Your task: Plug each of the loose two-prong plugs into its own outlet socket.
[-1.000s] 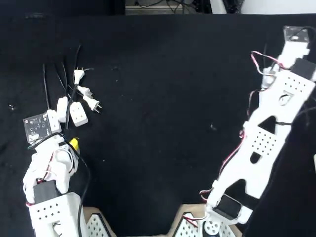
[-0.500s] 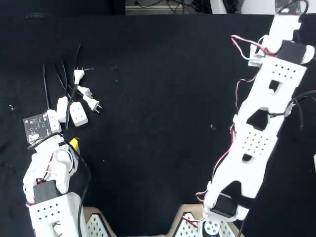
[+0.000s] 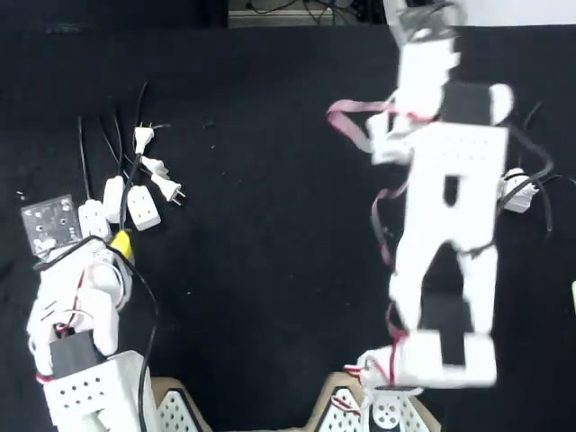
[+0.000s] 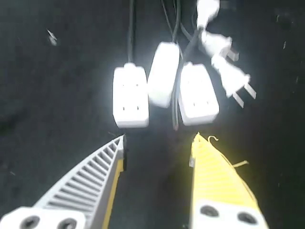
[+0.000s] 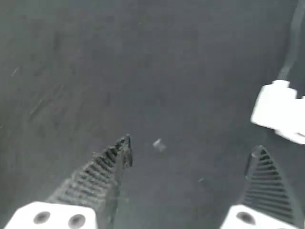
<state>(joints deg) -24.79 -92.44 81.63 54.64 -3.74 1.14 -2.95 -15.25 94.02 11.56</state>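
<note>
Three white outlet sockets are seen close together on the black table, each on a black cable: the first socket (image 3: 93, 219), the middle socket (image 3: 113, 196) and the third socket (image 3: 144, 207). The first and third are laid flat with slots up; on the middle one no slots can be made out. Three white two-prong plugs, the far plug (image 3: 142, 137), the middle plug (image 3: 155, 166) and the near plug (image 3: 171, 189), are strung out loose beside the third socket, none inserted

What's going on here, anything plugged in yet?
Nothing is plugged in yet. The left gripper is open and empty, just short of the white outlet blocks, with the loose plugs lying beside them. The right gripper is also open and empty over the black table, near another white corded piece.
</note>
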